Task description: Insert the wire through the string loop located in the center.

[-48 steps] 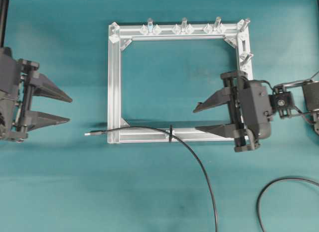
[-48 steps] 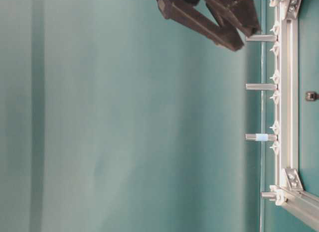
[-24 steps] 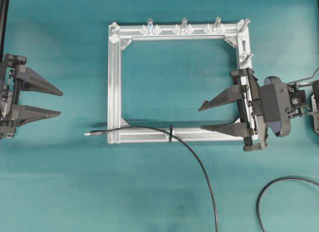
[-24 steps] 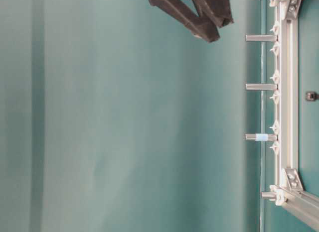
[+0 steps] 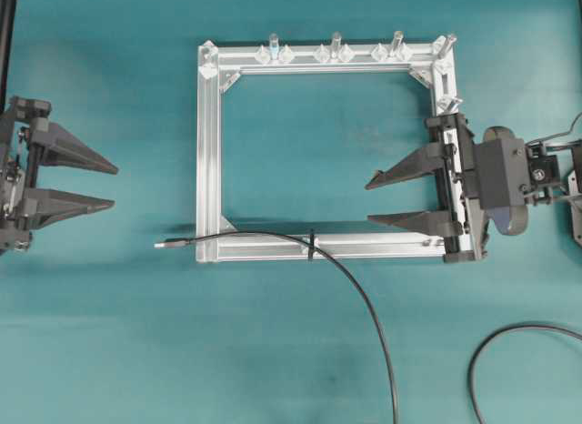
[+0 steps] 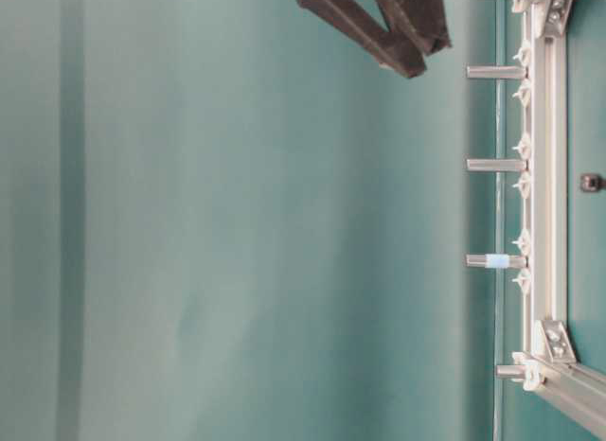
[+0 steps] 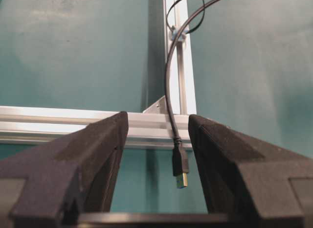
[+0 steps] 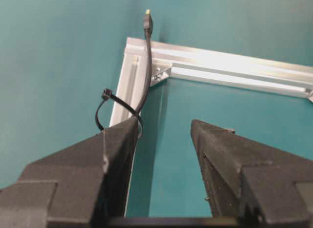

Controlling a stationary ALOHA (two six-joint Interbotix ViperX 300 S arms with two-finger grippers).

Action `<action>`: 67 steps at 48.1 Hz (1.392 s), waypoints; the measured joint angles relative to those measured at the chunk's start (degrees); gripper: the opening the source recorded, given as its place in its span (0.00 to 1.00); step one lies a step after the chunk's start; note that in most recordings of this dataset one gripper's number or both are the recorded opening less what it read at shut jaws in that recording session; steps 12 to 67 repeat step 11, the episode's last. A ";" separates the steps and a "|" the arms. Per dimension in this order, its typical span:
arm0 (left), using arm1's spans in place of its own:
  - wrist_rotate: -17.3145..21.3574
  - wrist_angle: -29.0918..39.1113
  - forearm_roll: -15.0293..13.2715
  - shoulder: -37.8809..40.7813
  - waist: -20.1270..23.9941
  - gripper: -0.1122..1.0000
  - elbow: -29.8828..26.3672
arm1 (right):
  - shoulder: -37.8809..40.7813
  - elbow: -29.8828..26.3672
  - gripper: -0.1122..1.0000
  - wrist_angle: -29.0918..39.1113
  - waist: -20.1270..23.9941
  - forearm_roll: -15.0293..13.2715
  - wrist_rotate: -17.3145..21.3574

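While the wire (image 5: 355, 292) lies on the teal surface (image 5: 109, 333), it is seen already passed through the string loop (image 5: 311, 243), a black tie ringed around the near bar of the aluminium frame (image 5: 208, 151) at about its middle. From the loop the wire runs along the near bar to the frame's left near corner, and its metal plug tip (image 5: 161, 245) sticks out above the surface just outside that corner. On the other side of the loop the wire curves away from the frame toward the bottom edge of the overhead view.

The left gripper (image 5: 109, 187) is held well apart from the frame, to its left, jaws spread and nothing between them; in the left wrist view the plug tip (image 7: 181, 179) is seen ahead, between the two fingers but not touched. The right gripper (image 5: 371, 202) is held over the frame's right bar, fingers pointing into the frame opening, jaws wide apart and holding nothing. Upright pegs (image 5: 336, 44) stand along the frame's far bar. A second black cable (image 5: 496, 351) lies on the surface near the frame's right near corner.
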 measured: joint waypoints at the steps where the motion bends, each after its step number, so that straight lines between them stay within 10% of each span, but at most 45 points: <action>1: 0.00 0.00 0.00 0.00 0.00 0.59 0.00 | 0.00 0.00 0.56 0.00 -0.09 0.00 -0.09; 67: 0.00 0.00 -0.09 0.00 0.00 0.59 0.09 | 0.00 0.09 0.56 0.09 -0.09 0.00 -0.09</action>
